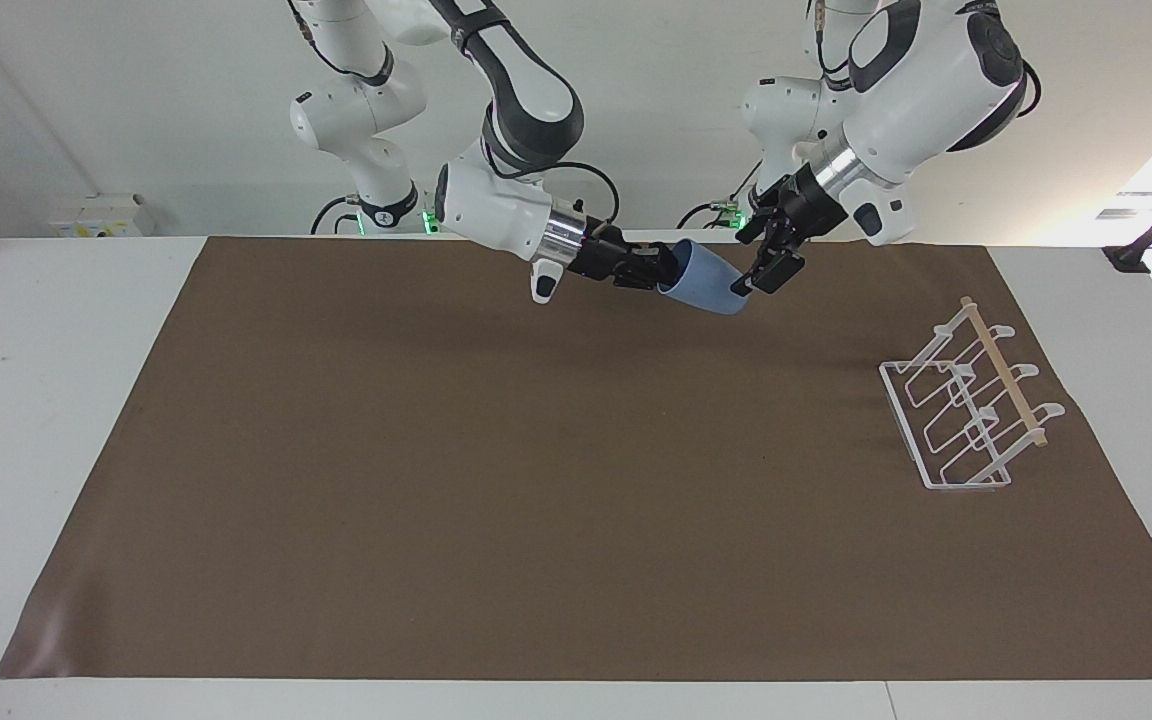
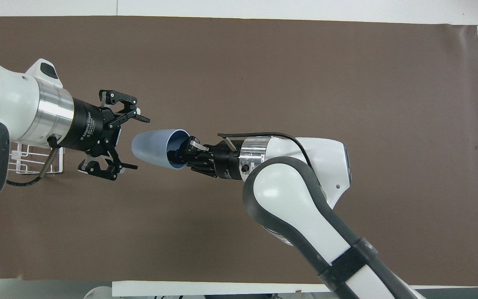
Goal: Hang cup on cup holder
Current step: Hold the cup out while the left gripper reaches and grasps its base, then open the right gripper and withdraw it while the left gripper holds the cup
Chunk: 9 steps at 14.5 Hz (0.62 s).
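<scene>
White table point(image 1: 56, 400); brown mat point(image 1: 536, 480) on it; cup holder point(image 1: 966, 410) on mat.

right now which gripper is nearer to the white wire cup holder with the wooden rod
Left. The left gripper hangs open between the white wire cup holder with the wooden rod and the light blue plastic cup. The right gripper, shut on that cup's rim, is over the mat's middle.
</scene>
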Available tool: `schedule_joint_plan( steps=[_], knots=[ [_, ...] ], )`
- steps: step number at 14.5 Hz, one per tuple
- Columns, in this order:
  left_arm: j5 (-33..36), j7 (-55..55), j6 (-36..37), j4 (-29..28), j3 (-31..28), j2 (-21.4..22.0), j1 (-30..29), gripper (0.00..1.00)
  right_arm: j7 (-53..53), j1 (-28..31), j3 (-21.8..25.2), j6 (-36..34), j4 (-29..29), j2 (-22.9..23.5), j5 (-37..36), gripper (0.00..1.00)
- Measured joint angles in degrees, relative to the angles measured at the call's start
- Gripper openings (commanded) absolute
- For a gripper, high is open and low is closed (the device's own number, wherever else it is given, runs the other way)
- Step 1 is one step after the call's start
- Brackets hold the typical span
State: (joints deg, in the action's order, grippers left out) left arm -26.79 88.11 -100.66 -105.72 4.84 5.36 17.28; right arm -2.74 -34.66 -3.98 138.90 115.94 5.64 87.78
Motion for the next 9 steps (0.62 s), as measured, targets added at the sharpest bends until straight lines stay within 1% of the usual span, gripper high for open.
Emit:
schedule_joint_plan(
  steps=[4,5,7,8,9],
  knots=[
    [-0.4,0.3,-3.6,-1.9,0.2,-0.5,1.9,1.00,0.0,0.0,0.0,0.0,0.0,0.0,0.0,0.00],
    [-0.9,0.3,-4.6,-2.4,0.3,-0.7,2.2,0.98,0.0,0.0,0.0,0.0,0.0,0.0,0.0,0.00],
    [-1.5,0.3,-6.4,-3.3,0.4,-1.0,2.6,0.24,0.0,0.0,0.0,0.1,0.0,0.0,0.0,0.00],
    [-1.6,0.3,-6.7,-3.5,0.4,-1.0,3.0,0.06,0.0,0.0,0.1,0.2,0.0,0.0,0.0,0.00],
    [-1.5,0.0,-6.8,-3.6,0.4,-1.0,3.5,0.00,0.0,0.0,0.1,0.6,0.1,0.1,0.0,0.00]
  ],
)
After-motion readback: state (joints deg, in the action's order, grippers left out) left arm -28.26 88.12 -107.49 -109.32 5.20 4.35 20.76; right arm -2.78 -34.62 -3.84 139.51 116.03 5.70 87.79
